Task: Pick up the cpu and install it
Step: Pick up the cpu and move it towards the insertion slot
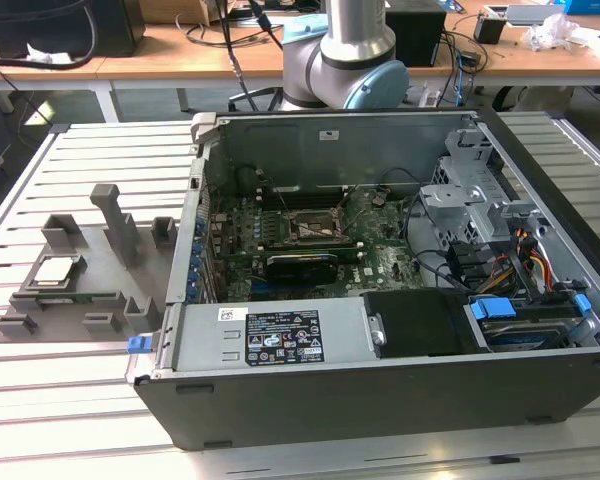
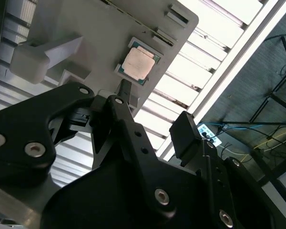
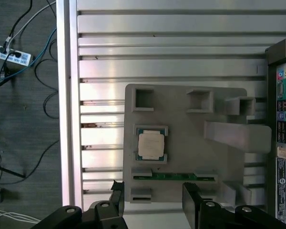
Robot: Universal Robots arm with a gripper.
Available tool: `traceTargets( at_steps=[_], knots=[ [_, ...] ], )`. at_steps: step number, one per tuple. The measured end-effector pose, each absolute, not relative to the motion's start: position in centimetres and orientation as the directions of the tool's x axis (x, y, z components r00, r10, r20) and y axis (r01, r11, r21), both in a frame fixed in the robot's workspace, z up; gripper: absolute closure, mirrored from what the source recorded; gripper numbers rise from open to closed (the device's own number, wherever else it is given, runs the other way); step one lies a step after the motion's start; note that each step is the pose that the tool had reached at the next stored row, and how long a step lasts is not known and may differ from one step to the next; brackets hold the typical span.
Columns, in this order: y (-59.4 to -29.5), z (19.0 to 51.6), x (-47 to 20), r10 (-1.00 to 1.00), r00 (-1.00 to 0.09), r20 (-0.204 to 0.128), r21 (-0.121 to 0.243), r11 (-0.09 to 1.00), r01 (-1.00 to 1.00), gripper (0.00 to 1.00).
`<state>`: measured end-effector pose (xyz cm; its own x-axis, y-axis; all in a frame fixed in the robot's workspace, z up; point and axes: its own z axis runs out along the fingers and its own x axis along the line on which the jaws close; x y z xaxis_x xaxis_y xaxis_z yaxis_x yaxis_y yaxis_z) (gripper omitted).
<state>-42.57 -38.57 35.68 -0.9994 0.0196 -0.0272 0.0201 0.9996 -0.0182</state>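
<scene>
Exterior view's left: grey holder tray [image 1: 98, 283] on the slatted table [image 1: 40, 400]. The cpu [image 1: 57, 270] lies flat in its pocket, silver top up, not yet picked. Middle: open pc case [image 1: 380, 400]. The socket [image 1: 315, 226] on the motherboard looks empty, but I can't tell if the frame is latched. The arm [image 1: 355, 40] rises behind the case.

Gripper [image 3: 152, 187] in the first wrist view: jaws part open, nothing between them. Fingers [image 3: 190, 191] hang above the near edge of the tray. The cpu is beyond the fingertips along the approach line, roughly midway between the two fingers. It's well apart from both, no contact. Second wrist view agrees: the cpu sits past the tip of the narrow finger, pads clear.

Axis: the chip is square, so no long axis to speak of. In the first wrist view its edges run about square to the line between the jaws, so two opposite sides face the pads. The pocket walls hug the corners. The sides look free for the pads, but that's my read only.

A green board strip [image 3: 174, 176] stands on edge in a tray slot just beside the cpu pocket, on the side toward the jaws. A tall tray post [image 3: 233, 136] stands off to one side.

Single arm, so no choice of hand. Stage, my judgement: pre-grasp hover over the tray, with pick and install both open.
</scene>
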Motion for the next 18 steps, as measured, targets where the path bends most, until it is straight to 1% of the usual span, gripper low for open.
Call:
traceTargets(
  at_steps=[18],
  knots=[
    [-38.57,34.68,-42.57,0.02,-0.999,-0.027,-0.018,1.0,0.02,0.4]
  ],
)
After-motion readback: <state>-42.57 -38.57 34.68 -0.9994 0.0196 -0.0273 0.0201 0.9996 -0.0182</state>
